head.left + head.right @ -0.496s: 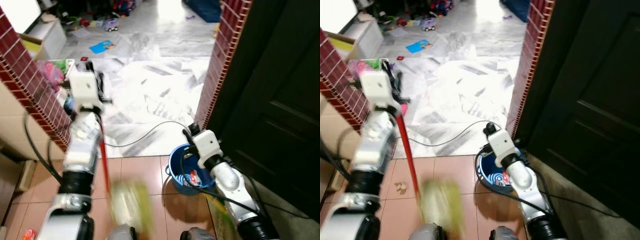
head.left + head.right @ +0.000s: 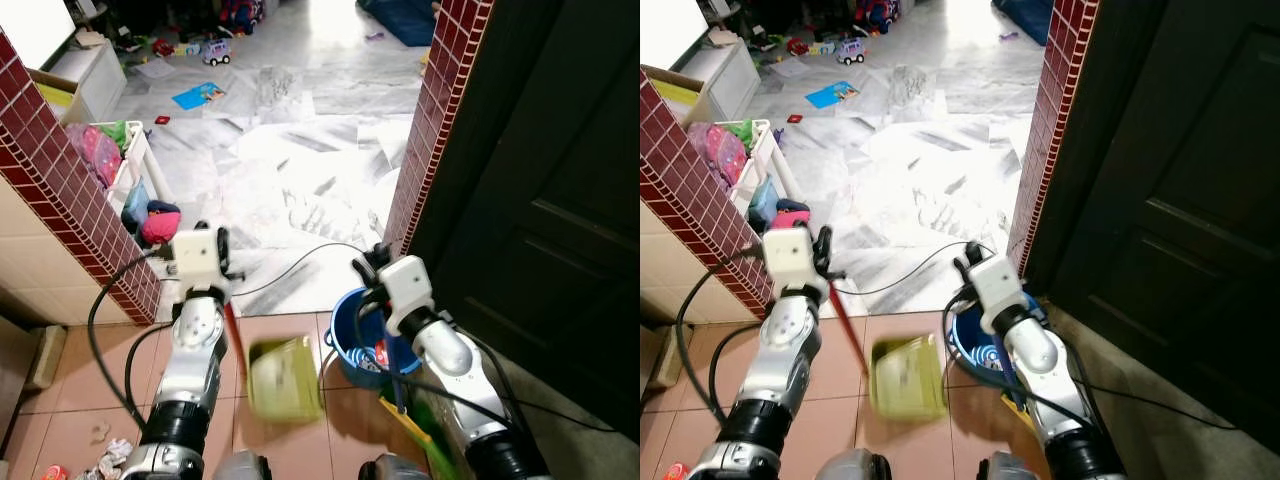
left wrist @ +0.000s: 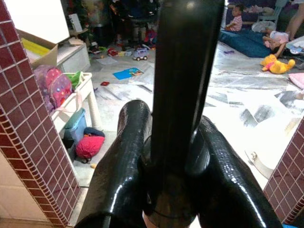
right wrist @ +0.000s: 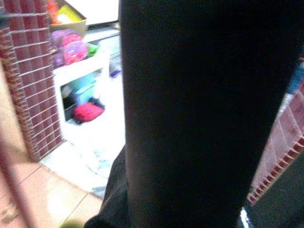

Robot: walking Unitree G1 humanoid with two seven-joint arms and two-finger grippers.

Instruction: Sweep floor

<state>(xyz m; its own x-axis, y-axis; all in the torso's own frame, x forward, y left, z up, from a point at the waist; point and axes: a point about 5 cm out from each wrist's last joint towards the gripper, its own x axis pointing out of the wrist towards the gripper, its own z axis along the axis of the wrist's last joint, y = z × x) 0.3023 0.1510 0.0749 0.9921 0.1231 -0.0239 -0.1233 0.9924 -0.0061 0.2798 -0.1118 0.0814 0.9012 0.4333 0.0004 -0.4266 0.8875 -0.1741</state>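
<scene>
My left gripper [image 2: 222,266] is shut on the red handle [image 2: 232,328] of a dustpan, and in the left wrist view its fingers [image 3: 128,156] clasp a dark pole. The yellow-green dustpan [image 2: 283,378] is blurred over the terracotta tiles, just left of a blue bucket [image 2: 347,345]. Above the bucket's rim my right gripper [image 2: 372,272] is shut on a dark upright handle [image 4: 199,104]. That handle runs down to a green broom [image 2: 408,420]. Crumpled litter [image 2: 110,455] lies on the tiles at the near left.
A red-brick pillar [image 2: 60,190] stands on the left and another [image 2: 425,150] on the right beside a dark door [image 2: 550,200]. A black cable [image 2: 300,262] crosses the marble floor. A white shelf with bags [image 2: 135,190] and scattered toys [image 2: 205,95] lie beyond.
The camera has barely shifted. My left arm has come lower and nearer, and the dustpan has swung right toward the blue bucket. The right arm stays by the bucket.
</scene>
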